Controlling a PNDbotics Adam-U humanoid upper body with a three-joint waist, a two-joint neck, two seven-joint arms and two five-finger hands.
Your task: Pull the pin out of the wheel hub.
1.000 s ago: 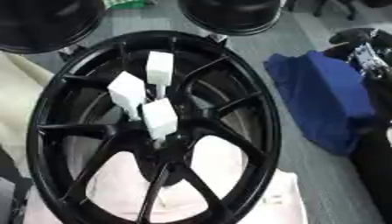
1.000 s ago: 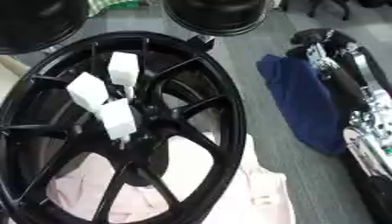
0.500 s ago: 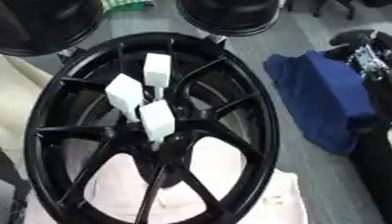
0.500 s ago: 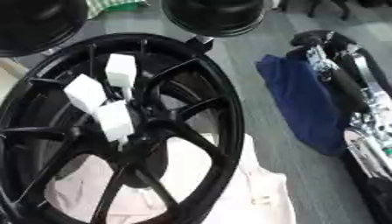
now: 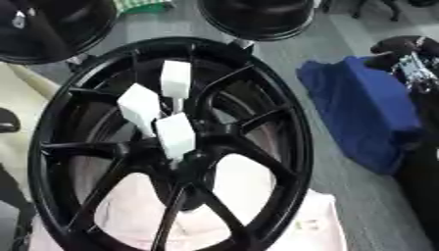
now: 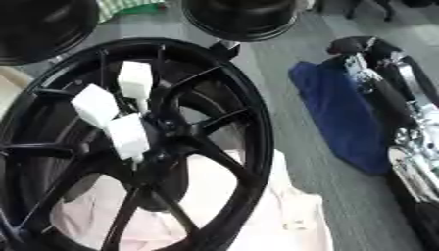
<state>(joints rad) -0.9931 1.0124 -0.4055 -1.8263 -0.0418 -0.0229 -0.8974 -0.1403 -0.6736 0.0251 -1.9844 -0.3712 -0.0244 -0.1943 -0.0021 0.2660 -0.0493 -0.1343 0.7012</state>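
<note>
Right hand (image 6: 356, 73) beside blue cloth (image 5: 369, 112)

Even, diffuse, moderately bright lighting, with no single source apparent. Little motion blur; edges clear on the black wheel (image 5: 171, 147) and its three white blocks (image 5: 176, 135). White blocks near overexposed, surface detail washed out. Faint sheen along the wheel rim. Specular glints on the metal arm (image 6: 411, 147) at right. Blue cloth (image 5: 364, 110) soft, folds barely legible. Shadows weak, edgeless.
</note>
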